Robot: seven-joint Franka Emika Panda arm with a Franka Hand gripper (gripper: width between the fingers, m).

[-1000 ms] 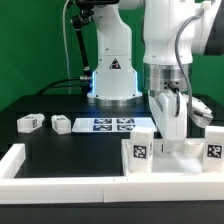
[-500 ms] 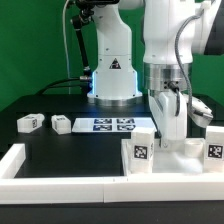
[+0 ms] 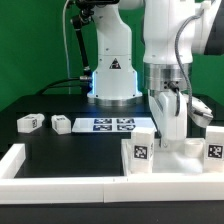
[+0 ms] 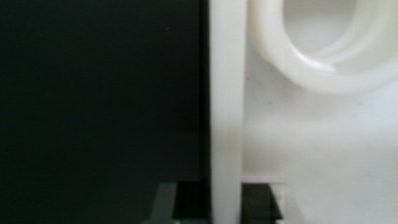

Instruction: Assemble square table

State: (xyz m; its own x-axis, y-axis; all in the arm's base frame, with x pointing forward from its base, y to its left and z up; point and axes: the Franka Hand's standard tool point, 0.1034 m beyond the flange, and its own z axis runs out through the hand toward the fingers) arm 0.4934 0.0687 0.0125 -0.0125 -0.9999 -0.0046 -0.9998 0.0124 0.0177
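**Exterior view**
- We are seeing the arm [image 3: 170, 40] reaching straight down at the exterior view's right, with the gripper [image 3: 169, 132] straddling the white tabletop's far edge.
- One finger is showing in front of that far edge, but from here we are unable to judge the jaws.
- The tabletop is sitting in the near corner on the exterior view's right, cut off by the picture's edge.
- One tagged block [image 3: 140, 153] and the other tagged block [image 3: 213, 150] are standing on either side of the gripper. We cannot tell whether they are joined to the tabletop.
- A first leg [image 3: 28, 122] and a second leg [image 3: 61, 124] are lying well apart from it on the black table [image 3: 70, 150], beside the marker board [image 3: 113, 124].
- A wall bar [image 3: 70, 186] is running along the front.

**Wrist view**
- We are looking at the gripper [image 4: 221, 200] clamping a thin white edge of the tabletop [image 4: 302, 140] between its dark fingertips [image 4: 178, 203].
- A rounded white rim [image 4: 294, 55], partly cropped, is curving beside that edge; we cannot make out what it belongs to.
- The other half is showing only black.
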